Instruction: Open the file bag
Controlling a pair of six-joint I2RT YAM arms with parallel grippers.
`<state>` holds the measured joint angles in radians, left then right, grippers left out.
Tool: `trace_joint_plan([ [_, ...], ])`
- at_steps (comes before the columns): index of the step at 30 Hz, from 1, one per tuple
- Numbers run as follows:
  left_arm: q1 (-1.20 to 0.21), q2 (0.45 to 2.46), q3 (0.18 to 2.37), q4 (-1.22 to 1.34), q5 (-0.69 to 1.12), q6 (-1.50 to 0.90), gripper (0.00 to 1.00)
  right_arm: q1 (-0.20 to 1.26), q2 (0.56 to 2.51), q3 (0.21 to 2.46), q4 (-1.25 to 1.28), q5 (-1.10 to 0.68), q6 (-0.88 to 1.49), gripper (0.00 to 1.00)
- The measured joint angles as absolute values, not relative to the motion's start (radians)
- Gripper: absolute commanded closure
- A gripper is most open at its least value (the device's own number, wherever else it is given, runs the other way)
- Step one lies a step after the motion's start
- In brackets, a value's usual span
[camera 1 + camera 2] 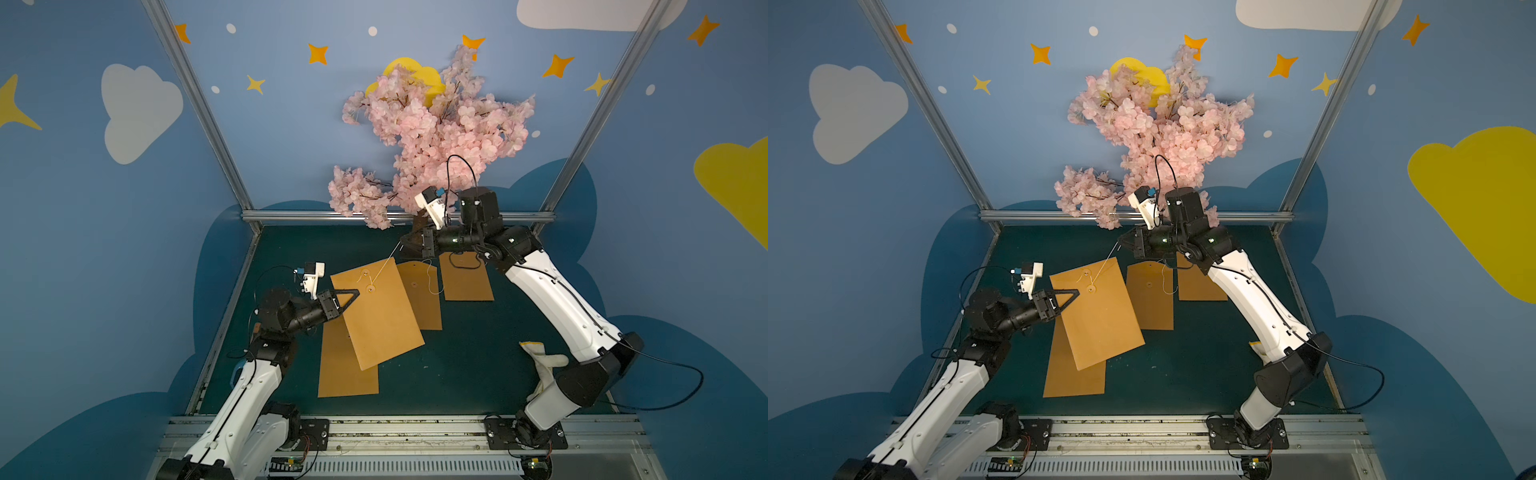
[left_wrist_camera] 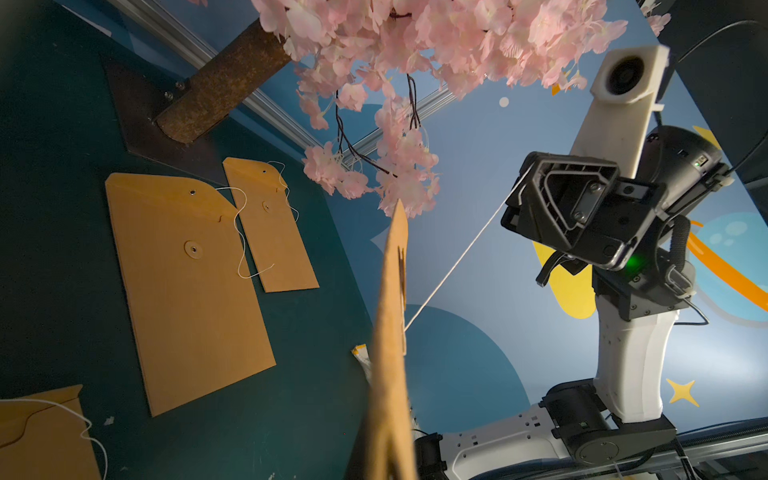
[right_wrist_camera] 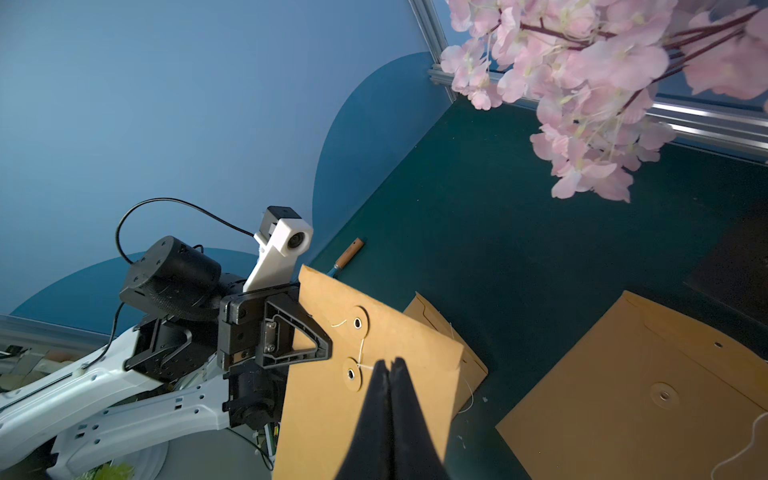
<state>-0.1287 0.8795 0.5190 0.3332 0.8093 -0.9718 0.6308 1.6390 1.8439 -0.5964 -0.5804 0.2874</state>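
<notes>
File bag (image 1: 376, 316): left pincer (image 1: 354, 294) clamped on edge | right pincer (image 1: 402, 245) clamped on taut string (image 1: 384, 268) | risk: overpull may tear button (image 1: 370, 287) or drag bag free

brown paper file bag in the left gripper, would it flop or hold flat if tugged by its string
Probably fairly stiff: the brown paper file bag juts flat from the left gripper without sagging. Likely light, so the taut white string might swing it.
</notes>
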Motion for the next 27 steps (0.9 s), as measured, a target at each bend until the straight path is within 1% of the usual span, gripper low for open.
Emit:
trace_joint_plan([
  [11,-0.146,1.005,0.525,0.363,0.781,-0.965,0.98,0.776,1.686,1.911,-0.607,-0.637,0.289,1.0],
  [18,-0.147,1.1,0.596,0.4,0.743,-0.97,0.98,0.825,1.692,1.909,-0.606,-0.649,0.292,1.0],
  [21,-0.147,1.153,0.638,0.434,0.728,-0.986,0.97,0.844,1.674,1.871,-0.595,-0.647,0.292,1.0],
  [27,-0.142,1.246,0.709,0.488,0.711,-1.03,0.98,0.857,1.571,1.691,-0.572,-0.624,0.309,1.0],
])
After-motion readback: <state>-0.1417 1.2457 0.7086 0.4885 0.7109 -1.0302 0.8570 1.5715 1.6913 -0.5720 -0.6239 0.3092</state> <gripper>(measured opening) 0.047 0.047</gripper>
